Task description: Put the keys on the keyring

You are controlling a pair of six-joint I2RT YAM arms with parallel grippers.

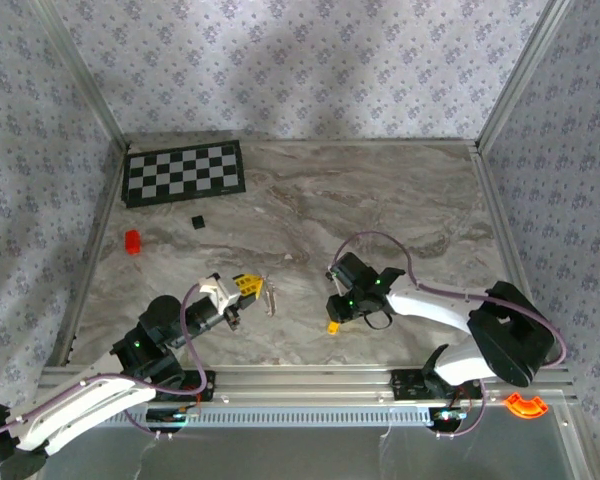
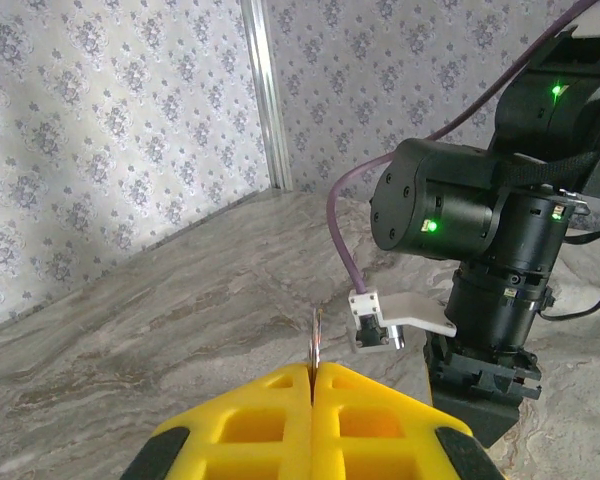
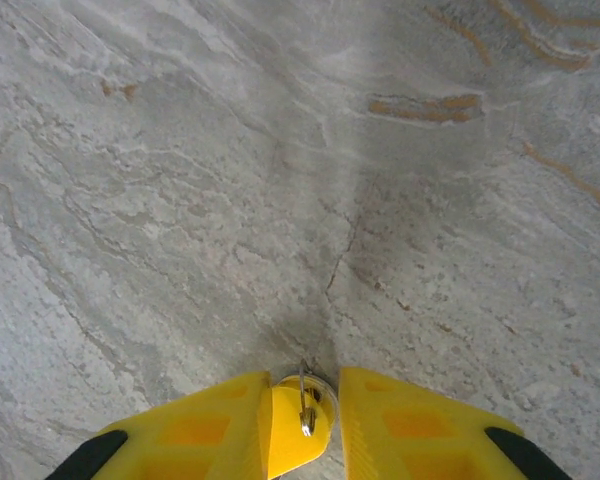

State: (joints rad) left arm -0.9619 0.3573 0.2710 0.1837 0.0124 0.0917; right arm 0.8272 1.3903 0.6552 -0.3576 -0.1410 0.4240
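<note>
Checkerboard [image 1: 184, 172], red block [image 1: 132, 241], black cube [image 1: 197, 221] (all far-left)

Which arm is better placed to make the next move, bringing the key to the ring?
Probably right: the right gripper is closing on the yellow-headed key, while the left gripper holds the keyring upright.

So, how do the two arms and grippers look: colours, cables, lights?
The left arm and the right arm have white links and black cylindrical joints. A purple cable runs along each. Green lights glow on the right arm's joints. The left gripper and the right gripper have bright yellow fingers with square recesses and black outer corners.
</note>
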